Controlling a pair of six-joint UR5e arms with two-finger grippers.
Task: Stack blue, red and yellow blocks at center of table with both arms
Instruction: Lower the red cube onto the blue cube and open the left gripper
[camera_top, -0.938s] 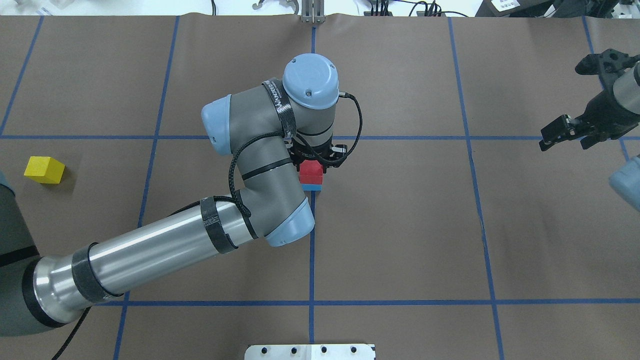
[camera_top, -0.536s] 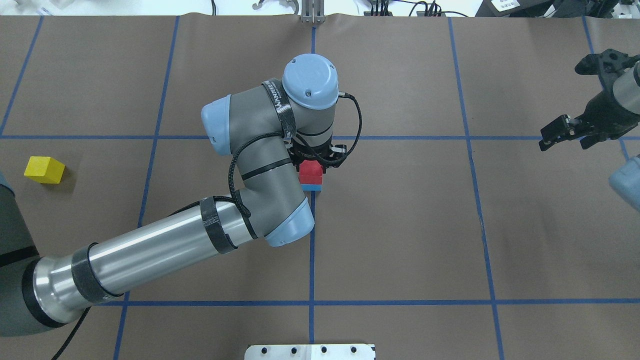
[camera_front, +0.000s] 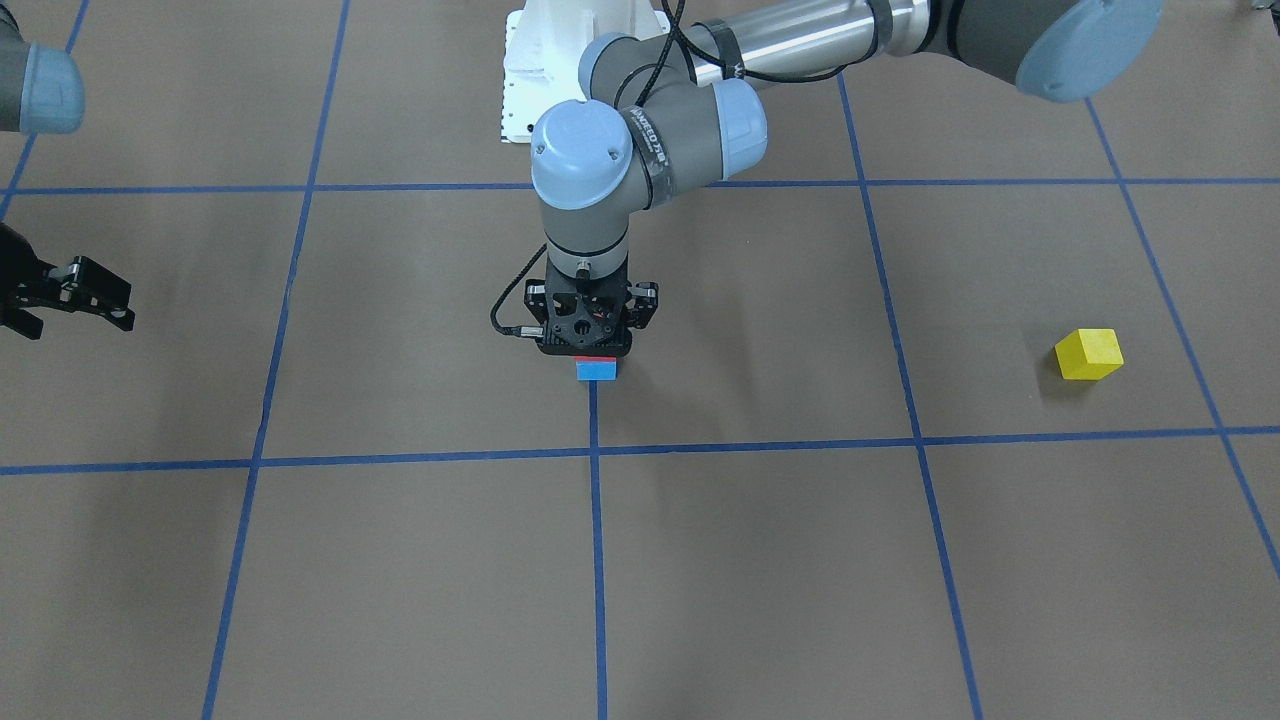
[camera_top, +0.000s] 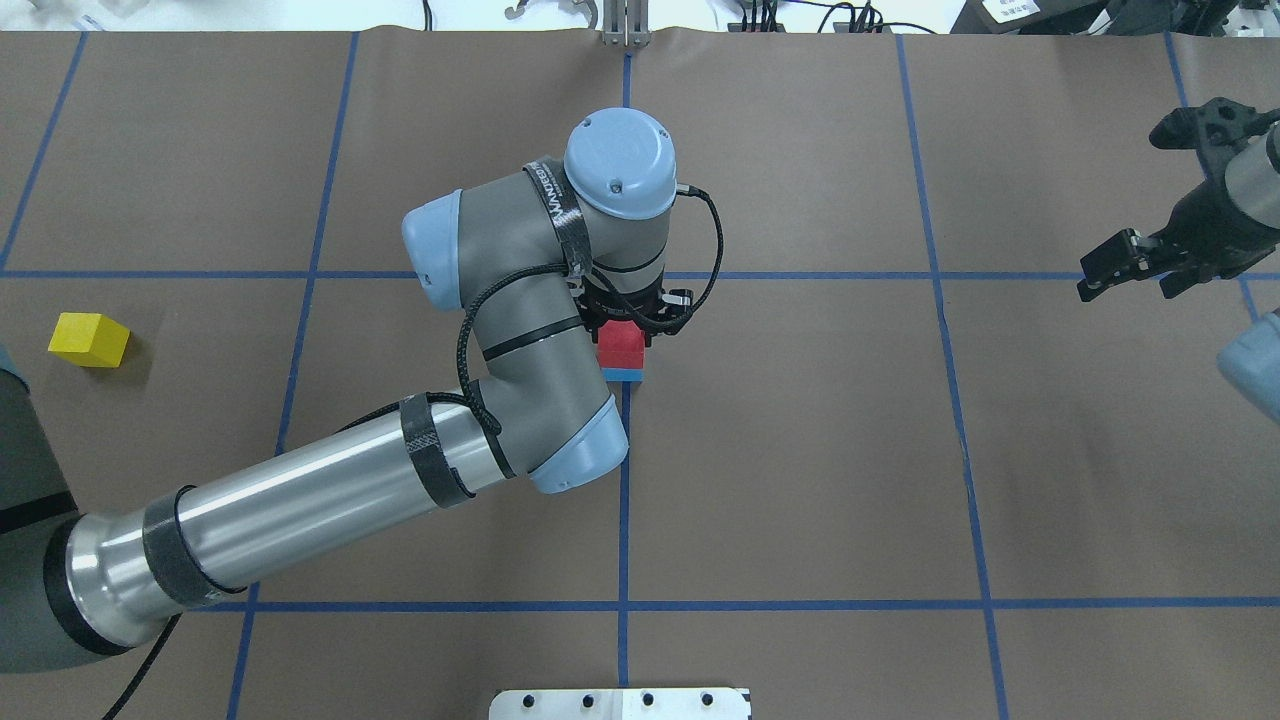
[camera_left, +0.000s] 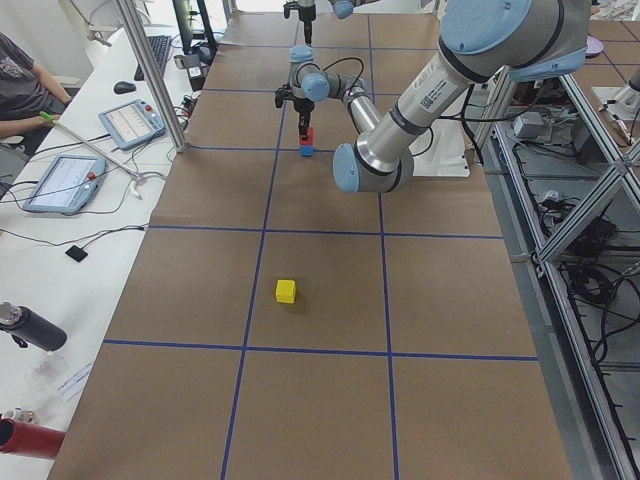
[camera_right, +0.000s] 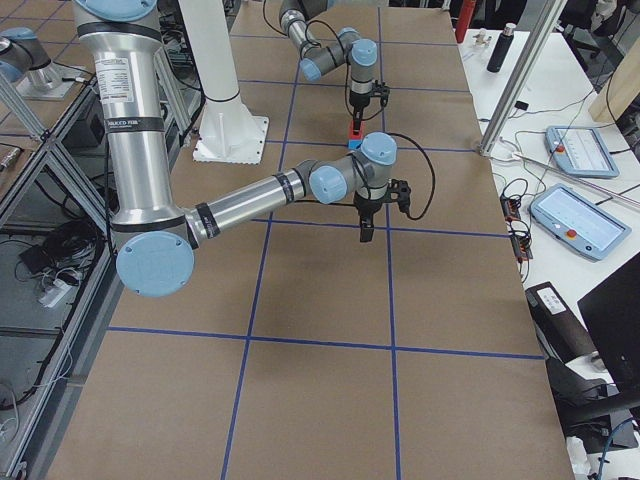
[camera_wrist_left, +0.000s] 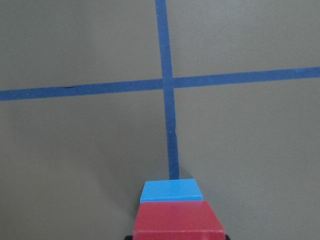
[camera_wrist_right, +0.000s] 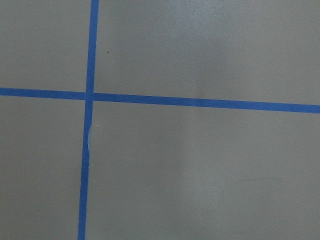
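- Stack (camera_top: 621, 358) at table (camera_top: 800, 450) centre: red block (camera_top: 621, 346) atop blue block (camera_front: 597, 369), left gripper (camera_front: 595, 345) closed around red block.
- Right gripper (camera_top: 1125, 285) spread, empty.
- Yellow block (camera_top: 89, 339) well apart.

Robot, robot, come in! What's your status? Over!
Left pincer shut on red block, atop blue block at centre. Right pincer open, empty, off aside. Yellow block loose on left side, unstacked. Nothing in the way.
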